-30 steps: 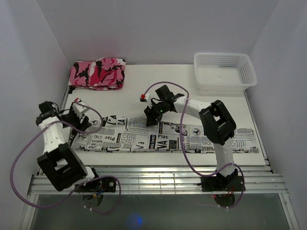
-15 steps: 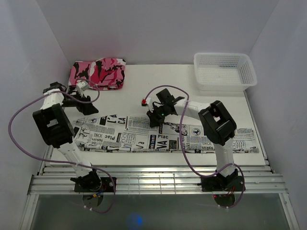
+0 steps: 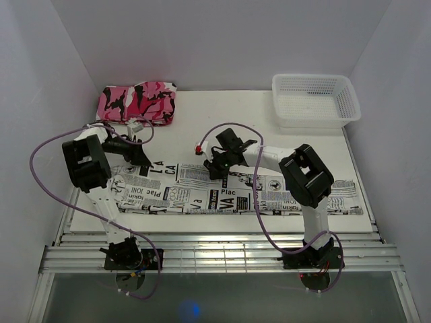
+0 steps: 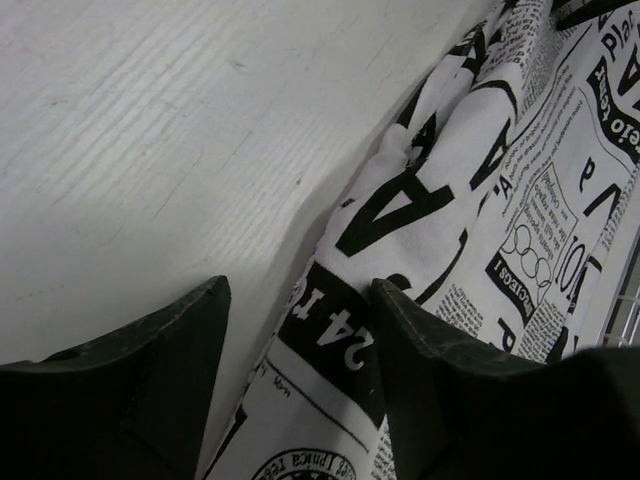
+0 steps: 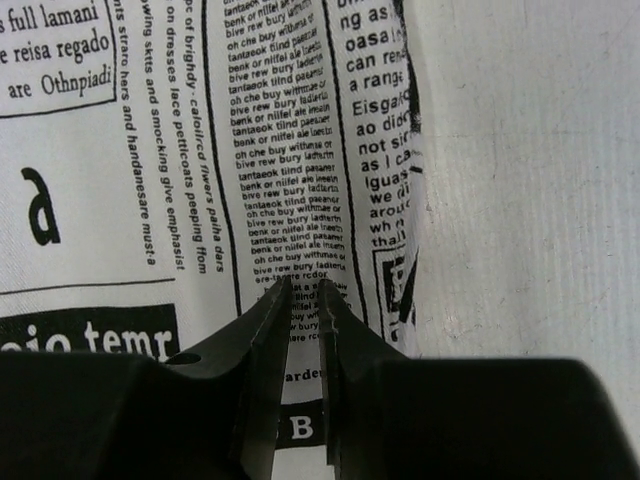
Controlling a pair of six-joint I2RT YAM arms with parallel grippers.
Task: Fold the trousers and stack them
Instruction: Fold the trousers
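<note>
Trousers (image 3: pixel 269 195) lie flat on the table (image 3: pixel 195 128) while the left gripper (image 4: pixel 298 288), fingers spread, has swung over to their far edge, joining the right gripper (image 5: pixel 304 287), pressed nearly together there, apparently readying a lengthwise fold.

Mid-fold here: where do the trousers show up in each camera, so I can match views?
Top external: trousers lie in a long strip across the near half of the table.
Left wrist: they fill the right half, edge bunched.
Right wrist: they cover the left two-thirds, flat.
Shared landmark: the trousers' printed edge against the bare white table.
</note>
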